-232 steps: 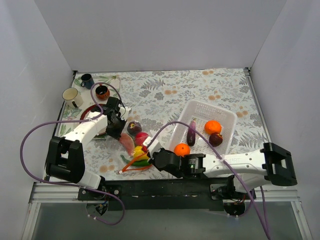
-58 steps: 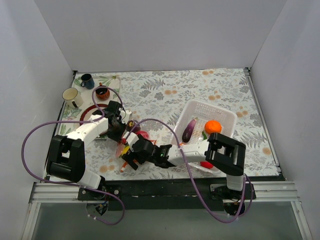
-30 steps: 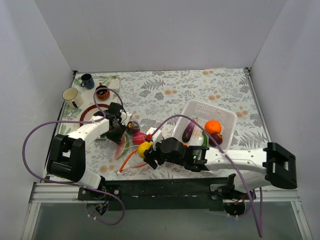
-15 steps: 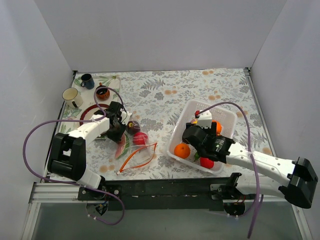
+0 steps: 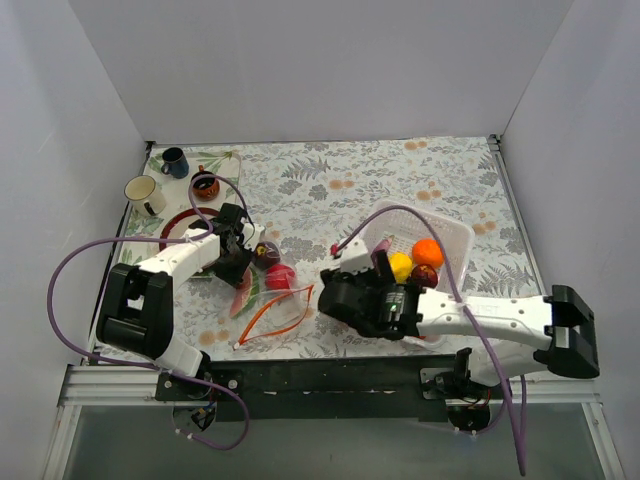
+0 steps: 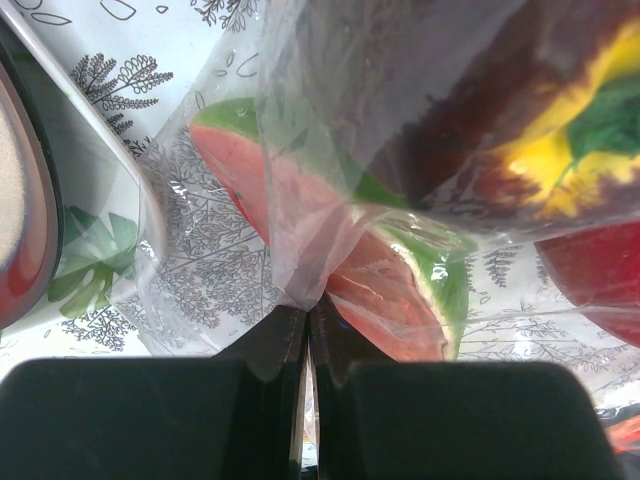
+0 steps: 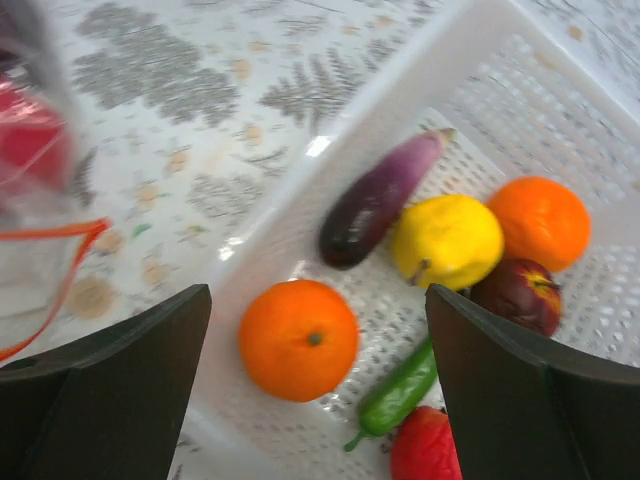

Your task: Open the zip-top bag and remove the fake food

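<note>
While our left end effector (image 6: 308,318) is clamped tight on a fold of the zip-top bag (image 6: 330,170), our right end effector (image 7: 318,300) hangs wide open and empty over the white basket (image 7: 420,70). We see the bag on the worktop (image 5: 330,190) left of the basket, some fake food (image 6: 400,300) inside; lemon (image 7: 446,241), eggplant (image 7: 378,202) and 2 oranges (image 7: 298,338) lie in the basket.

Flat table cloth (image 5: 330,185) with grey leaves and little orange fruit printed all over. On the right side, a white plastic basket (image 5: 432,216) (image 7: 300,195) with lots of tiny holes. Far back in the left corner, three small mugs near each other: a blue mug (image 5: 174,161), a cream mug (image 5: 143,194), a dark brown mug (image 5: 204,185). Just in front of those, a round plate with a red rim (image 5: 178,222) (image 6: 15,200), only partly seen. Plain white walls (image 5: 320,70) all round.
</note>
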You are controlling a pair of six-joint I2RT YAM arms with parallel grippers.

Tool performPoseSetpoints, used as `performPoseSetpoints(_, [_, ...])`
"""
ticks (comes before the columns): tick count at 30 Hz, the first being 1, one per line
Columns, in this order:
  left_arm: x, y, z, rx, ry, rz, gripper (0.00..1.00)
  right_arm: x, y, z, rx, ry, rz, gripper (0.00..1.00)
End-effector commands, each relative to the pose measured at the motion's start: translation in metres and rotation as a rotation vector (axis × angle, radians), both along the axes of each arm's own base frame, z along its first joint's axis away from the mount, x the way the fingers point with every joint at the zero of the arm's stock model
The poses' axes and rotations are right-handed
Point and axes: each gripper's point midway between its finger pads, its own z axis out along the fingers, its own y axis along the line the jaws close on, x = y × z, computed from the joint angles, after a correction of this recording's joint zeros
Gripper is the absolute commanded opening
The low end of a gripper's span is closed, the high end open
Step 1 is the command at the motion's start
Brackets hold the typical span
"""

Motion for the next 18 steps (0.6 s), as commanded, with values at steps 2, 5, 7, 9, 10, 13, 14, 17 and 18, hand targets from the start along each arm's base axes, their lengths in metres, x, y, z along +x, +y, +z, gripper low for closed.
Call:
performPoseSetpoints(2, [0.008,-0.004,0.003,-0.008,-0.021,-0.004,0.00,-0.039,0.098,-0.001,-0.001,-0.057,0.354,0.70])
performPoseSetpoints(5, [0.005,-0.004,-0.001,-0.007,-0.015,-0.004,0.00,-0.063,0.151,-0.013,0.128,0.003,0.568,0.02])
performPoseSetpoints(7, [0.004,-0.003,-0.001,-0.007,-0.015,-0.003,0.00,-0.072,0.170,-0.023,0.150,0.028,0.636,0.01])
performPoseSetpoints(9, [0.003,-0.003,-0.002,-0.008,-0.018,-0.003,0.00,-0.076,0.190,-0.017,0.191,0.034,0.677,0.01])
performPoseSetpoints(10, [0.003,-0.002,-0.002,-0.008,-0.018,-0.003,0.00,-0.077,0.198,-0.022,0.184,0.039,0.692,0.01])
performPoseSetpoints(13, [0.003,-0.003,-0.002,-0.008,-0.021,-0.004,0.00,-0.085,0.228,-0.022,0.221,0.048,0.765,0.01])
performPoseSetpoints(14, [0.002,-0.003,-0.003,-0.008,-0.021,-0.004,0.00,-0.085,0.235,-0.022,0.224,0.053,0.775,0.01])
performPoseSetpoints(17, [0.002,-0.003,-0.002,-0.008,-0.021,-0.006,0.00,-0.077,0.247,-0.038,0.186,0.082,0.766,0.01])
performPoseSetpoints(18, [0.002,-0.002,-0.002,-0.008,-0.023,-0.004,0.00,-0.075,0.249,-0.043,0.182,0.091,0.761,0.01])
